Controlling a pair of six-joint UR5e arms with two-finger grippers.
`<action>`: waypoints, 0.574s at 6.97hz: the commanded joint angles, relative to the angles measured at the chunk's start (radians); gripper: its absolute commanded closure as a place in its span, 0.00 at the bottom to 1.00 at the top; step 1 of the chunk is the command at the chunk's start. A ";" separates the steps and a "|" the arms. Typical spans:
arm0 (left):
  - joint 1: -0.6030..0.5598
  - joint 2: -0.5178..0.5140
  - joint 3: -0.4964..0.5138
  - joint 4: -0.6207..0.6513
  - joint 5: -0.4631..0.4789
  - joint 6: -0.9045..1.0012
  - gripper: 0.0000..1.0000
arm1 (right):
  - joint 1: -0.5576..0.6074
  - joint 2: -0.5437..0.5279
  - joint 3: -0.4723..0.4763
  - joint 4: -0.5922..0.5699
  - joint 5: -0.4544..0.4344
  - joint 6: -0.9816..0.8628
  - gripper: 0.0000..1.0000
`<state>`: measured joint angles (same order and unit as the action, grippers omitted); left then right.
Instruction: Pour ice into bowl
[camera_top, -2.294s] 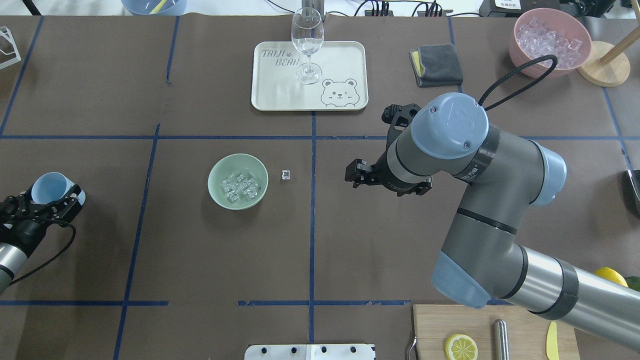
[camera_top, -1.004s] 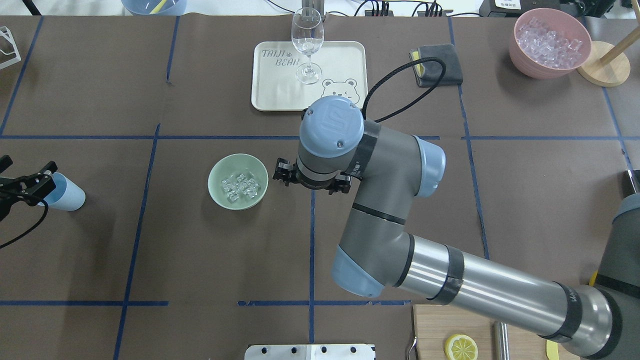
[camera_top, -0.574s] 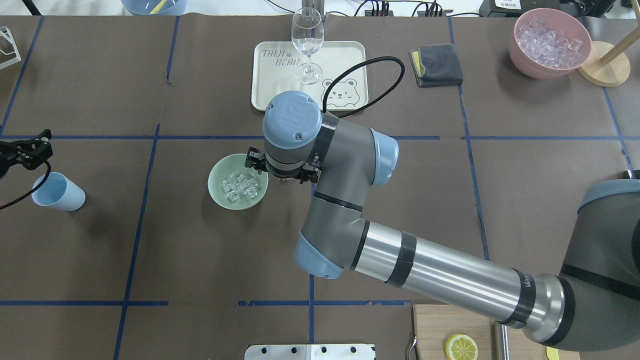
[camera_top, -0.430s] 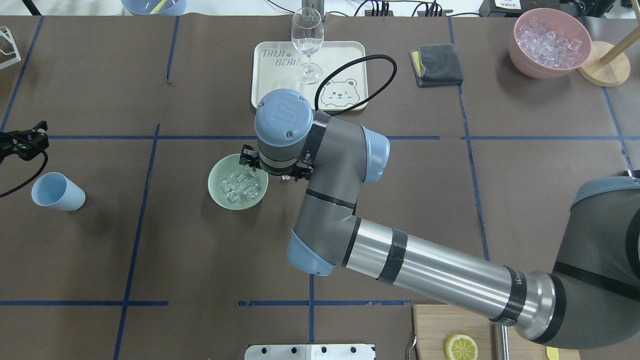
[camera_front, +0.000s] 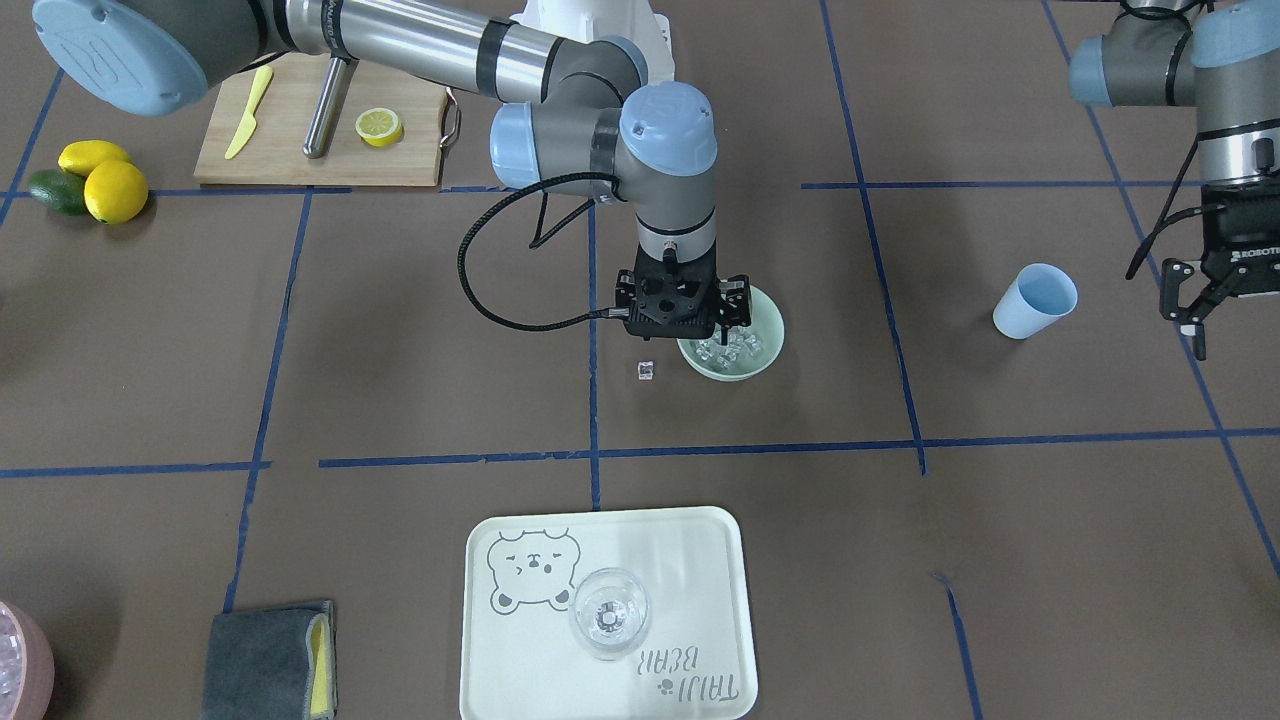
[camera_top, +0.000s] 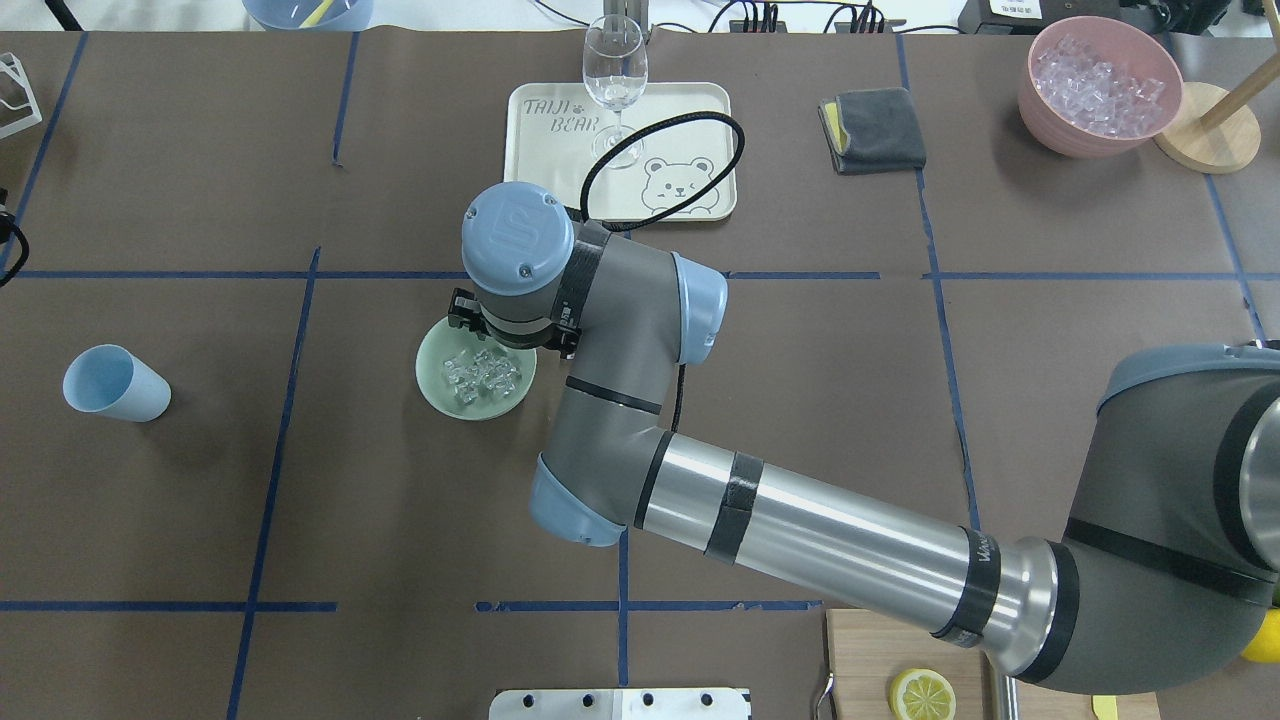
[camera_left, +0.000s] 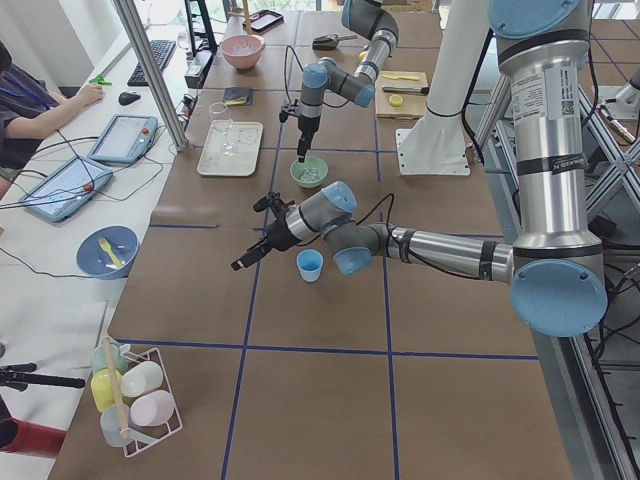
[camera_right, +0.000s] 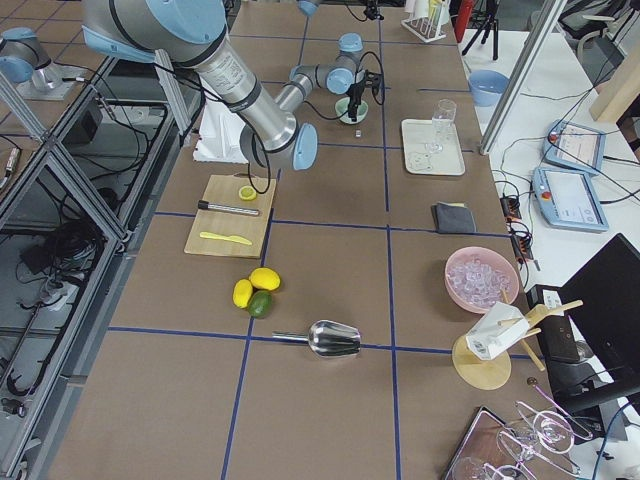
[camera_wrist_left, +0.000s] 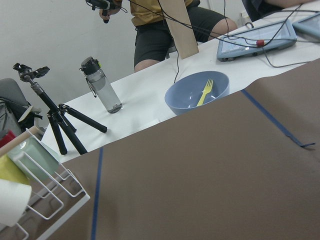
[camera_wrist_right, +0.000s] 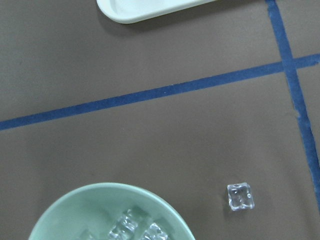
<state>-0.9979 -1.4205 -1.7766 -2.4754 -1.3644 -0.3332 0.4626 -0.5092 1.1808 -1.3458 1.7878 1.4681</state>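
Observation:
The mint-green bowl (camera_top: 432, 372) stands left of the table's middle with a pile of ice (camera_top: 482, 372) in it. It also shows in the front view (camera_front: 768, 350) and at the bottom of the right wrist view (camera_wrist_right: 75, 220). One loose ice cube (camera_front: 645, 370) lies on the table beside the bowl and shows in the right wrist view (camera_wrist_right: 240, 195). My right gripper (camera_front: 684, 330) hangs pointing down over the bowl's rim, looks open and holds nothing. My left gripper (camera_front: 1192, 318) is open and empty, apart from the upright blue cup (camera_top: 110, 383).
A white bear tray (camera_top: 690, 110) with a wine glass (camera_top: 614, 85) lies beyond the bowl. A grey cloth (camera_top: 875, 130) and a pink bowl of ice (camera_top: 1040, 110) are at the far right. A cutting board with a lemon slice (camera_front: 379, 126) is near my base.
My right arm swept left, past the loose cube, to above the bowl's rim. My left gripper let go of the blue cup and drew back off the overhead view's left edge.

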 joint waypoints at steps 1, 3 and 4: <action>-0.120 -0.014 0.012 0.053 -0.245 0.059 0.00 | -0.021 0.000 -0.023 0.004 -0.001 -0.006 0.02; -0.169 -0.034 0.014 0.125 -0.351 0.054 0.00 | -0.027 0.001 -0.032 0.005 -0.001 -0.005 0.42; -0.171 -0.032 0.017 0.125 -0.357 0.054 0.00 | -0.029 0.000 -0.032 0.005 0.001 -0.012 0.99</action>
<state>-1.1578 -1.4503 -1.7623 -2.3626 -1.6969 -0.2782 0.4367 -0.5082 1.1504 -1.3409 1.7873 1.4611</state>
